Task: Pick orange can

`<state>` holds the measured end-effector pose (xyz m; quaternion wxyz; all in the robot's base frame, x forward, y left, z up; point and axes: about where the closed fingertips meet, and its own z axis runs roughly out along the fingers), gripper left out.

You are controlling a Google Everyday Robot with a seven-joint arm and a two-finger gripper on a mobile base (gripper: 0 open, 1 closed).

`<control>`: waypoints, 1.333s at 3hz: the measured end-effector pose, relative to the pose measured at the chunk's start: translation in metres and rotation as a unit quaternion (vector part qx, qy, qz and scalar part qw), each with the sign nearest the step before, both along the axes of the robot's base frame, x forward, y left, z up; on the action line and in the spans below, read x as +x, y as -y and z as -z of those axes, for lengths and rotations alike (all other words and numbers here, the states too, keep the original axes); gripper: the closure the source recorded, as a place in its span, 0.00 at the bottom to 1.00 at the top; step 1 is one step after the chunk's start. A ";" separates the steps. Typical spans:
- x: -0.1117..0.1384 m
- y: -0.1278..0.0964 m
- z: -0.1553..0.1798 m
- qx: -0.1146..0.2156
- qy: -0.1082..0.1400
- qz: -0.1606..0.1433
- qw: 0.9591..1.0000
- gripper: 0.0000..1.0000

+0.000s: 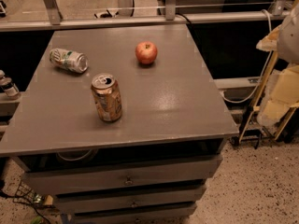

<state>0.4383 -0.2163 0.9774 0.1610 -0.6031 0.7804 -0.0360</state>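
The orange can (107,98) stands upright on the grey cabinet top (177,106), left of its middle and toward the front edge. It is orange-tan with a silver top, a pull tab and a pale label patch. My gripper is in view. A pale rounded shape (290,31) at the right edge is part of it, well away from the can.
A green-and-white can (69,60) lies on its side at the back left. A red apple (146,52) sits behind the middle. The cabinet has drawers (126,178) below. A metal rail (140,20) runs behind. Yellow frames and cables (275,101) stand at the right.
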 end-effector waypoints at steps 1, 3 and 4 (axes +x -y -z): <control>0.000 0.000 0.000 0.000 0.000 0.000 1.000 0.00; 0.029 -0.052 0.017 0.051 0.002 -0.013 0.999 0.00; 0.050 -0.111 0.038 0.114 -0.002 -0.053 0.992 0.00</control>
